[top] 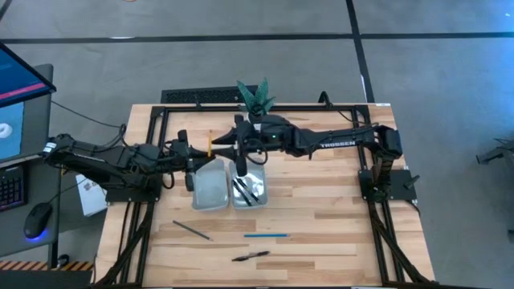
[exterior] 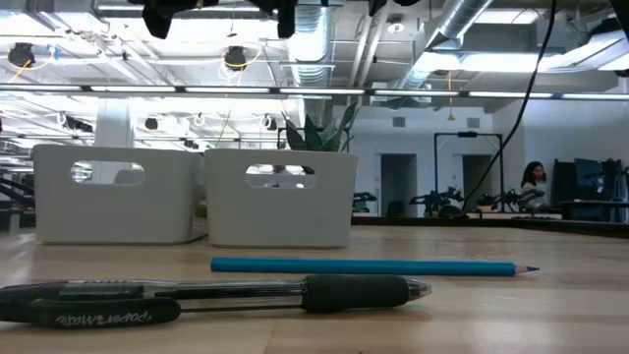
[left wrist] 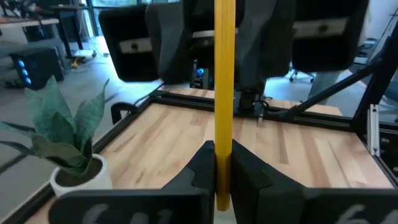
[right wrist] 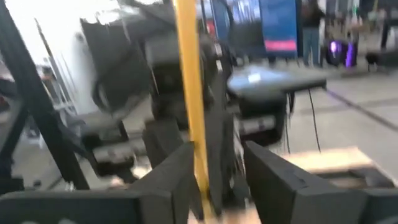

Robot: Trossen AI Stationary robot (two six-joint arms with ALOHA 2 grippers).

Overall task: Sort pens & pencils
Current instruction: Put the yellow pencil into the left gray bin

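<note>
Two grippers are meeting above the left tray (top: 209,191): my left gripper (left wrist: 222,167) is pinching the yellow pencil (left wrist: 224,93) upright, while the right gripper (right wrist: 216,163) is standing spread around it, seemingly letting go. I'm judging this a handover, so I'm backing the right arm straight off before lowering the pencil into that tray. Nearer me than the tray are lying the blue pencil (top: 266,235), grey pencil (top: 192,230) and one black pen (top: 250,256).

In the low view, the black pen (exterior: 211,295) runs off the picture at nine o'clock, and both arms are cut off at twelve o'clock, their grippers out of sight. The right wrist view is smeared: the yellow pencil (right wrist: 189,106) leaves the picture at twelve o'clock, its lower end showing between the fingers (right wrist: 168,180).
</note>
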